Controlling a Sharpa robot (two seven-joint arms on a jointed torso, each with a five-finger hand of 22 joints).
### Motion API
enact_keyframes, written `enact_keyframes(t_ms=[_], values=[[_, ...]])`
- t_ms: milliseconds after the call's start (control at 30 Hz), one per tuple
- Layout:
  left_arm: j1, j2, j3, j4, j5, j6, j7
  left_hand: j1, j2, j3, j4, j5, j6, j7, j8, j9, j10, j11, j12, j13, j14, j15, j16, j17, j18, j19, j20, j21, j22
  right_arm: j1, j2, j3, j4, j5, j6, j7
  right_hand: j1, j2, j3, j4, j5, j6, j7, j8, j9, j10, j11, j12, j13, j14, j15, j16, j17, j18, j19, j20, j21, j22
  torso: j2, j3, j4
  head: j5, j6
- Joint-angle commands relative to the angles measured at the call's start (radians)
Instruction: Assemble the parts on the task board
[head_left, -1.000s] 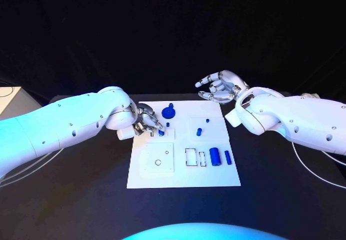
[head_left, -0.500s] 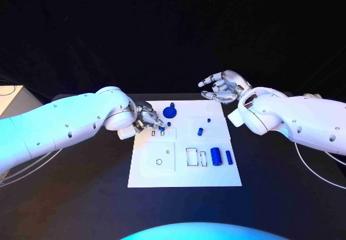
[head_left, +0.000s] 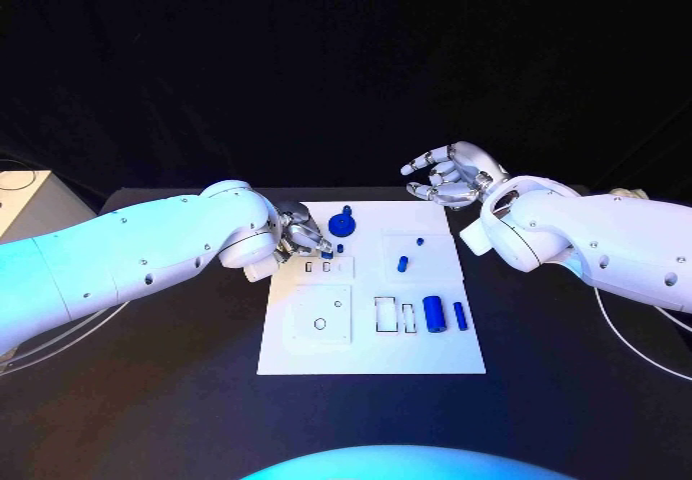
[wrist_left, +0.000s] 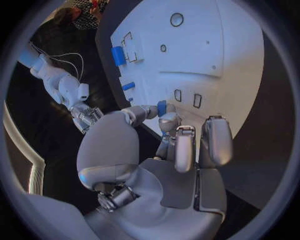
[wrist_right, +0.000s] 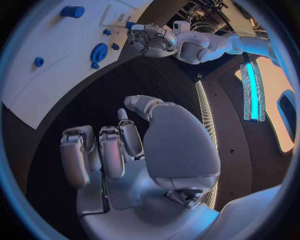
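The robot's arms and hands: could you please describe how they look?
Both arms are smooth, rounded white shells dotted with small dark screw holes. Each ends in a silver metallic robot hand, left and right, with segmented fingers and grey palm plates. Thin pale cables trail beside the arms.

The board (head_left: 369, 350) is plain white on a black table (head_left: 173, 380), marked with thin dark outlines of slots and circles. The small parts on it, such as the cylinder (head_left: 433, 309), are blue. Both silver hands (head_left: 300, 238) (head_left: 450, 172) sit on white arms (head_left: 130, 255).
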Motion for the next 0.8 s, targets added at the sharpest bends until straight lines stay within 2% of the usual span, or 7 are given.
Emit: enact_keyframes(t_ms=[33, 167, 600, 700, 800], values=[[-0.001, 0.009, -0.002, -0.006, -0.05, -0.001, -0.003, 0.01, 0.0, 0.149, -0.155, 0.008, 0.043, -0.032, -0.007, 0.235, 0.009, -0.001, 0.0, 0.0, 0.104, -0.007, 0.004, 0.253, -0.004, 0.008, -0.002, 0.005, 0.001, -0.001, -0.001, 0.0, -0.002, 0.0, 0.006, 0.001, -0.011, -0.001, 0.001, -0.003, 0.002, 0.004, 0.003, -0.004, -0.001, -0.002, 0.002, 0.001, 0.039, 0.089, 0.006, -0.005, 0.204, -0.002, 0.1, 0.006, -0.005, 0.245, 0.001, 0.0008, -0.0006, 0.003, -0.001], [-0.001, 0.019, -0.004, -0.018, -0.061, 0.027, -0.015, 0.01, -0.001, 0.147, -0.154, 0.018, 0.046, -0.032, -0.008, 0.235, 0.013, -0.002, 0.002, 0.004, 0.104, -0.008, 0.003, 0.252, -0.004, 0.009, -0.002, 0.007, 0.004, -0.001, 0.0, 0.0, -0.003, 0.0, 0.006, 0.001, -0.011, -0.001, 0.001, -0.003, 0.002, 0.004, 0.003, -0.004, -0.001, -0.002, 0.002, 0.001, 0.039, 0.089, 0.006, -0.005, 0.204, -0.002, 0.1, 0.006, -0.005, 0.245, 0.002, 0.0001, -0.0019, 0.003, 0.003], [-0.001, 0.035, -0.008, -0.04, -0.078, 0.082, -0.027, 0.011, -0.001, 0.145, -0.153, 0.033, 0.051, -0.034, -0.01, 0.236, 0.019, -0.003, 0.006, 0.011, 0.104, -0.009, 0.003, 0.252, -0.006, 0.013, -0.003, 0.01, 0.01, -0.001, 0.0, 0.0, -0.003, 0.0, 0.014, -0.002, -0.014, 0.0, 0.001, -0.003, 0.002, 0.004, 0.003, -0.004, -0.001, -0.003, 0.002, 0.0, 0.038, 0.089, 0.006, -0.005, 0.204, -0.001, 0.1, 0.006, -0.006, 0.245, 0.003, 0.0004, -0.0013, 0.005, -0.001], [-0.001, 0.04, -0.012, -0.048, -0.079, 0.092, -0.029, 0.011, -0.001, 0.144, -0.154, 0.036, 0.052, -0.034, -0.01, 0.236, 0.022, -0.003, 0.008, 0.014, 0.104, -0.009, 0.003, 0.252, -0.006, 0.012, -0.003, 0.01, 0.01, -0.001, 0.0, 0.0, -0.003, 0.0, 0.013, -0.001, -0.016, -0.001, 0.0, -0.003, 0.002, 0.004, 0.002, -0.004, -0.001, -0.002, 0.001, 0.0, 0.039, 0.088, 0.006, -0.006, 0.203, -0.001, 0.1, 0.006, -0.006, 0.244, 0.003, -0.0003, -0.0012, 0.006, -0.003], [-0.001, 0.042, -0.018, -0.052, -0.079, 0.1, -0.03, 0.01, -0.002, 0.143, -0.153, 0.041, 0.054, -0.035, -0.01, 0.236, 0.025, -0.004, 0.011, 0.018, 0.103, -0.01, 0.002, 0.251, -0.005, 0.012, -0.004, 0.01, 0.009, -0.001, 0.0, 0.0, -0.003, 0.0, 0.012, 0.0, -0.016, -0.001, 0.0, -0.003, 0.002, 0.004, 0.002, -0.004, -0.001, -0.002, 0.001, 0.0, 0.039, 0.088, 0.006, -0.006, 0.203, -0.001, 0.1, 0.006, -0.006, 0.244, 0.003, -0.0006, -0.0013, 0.002, -0.006]])
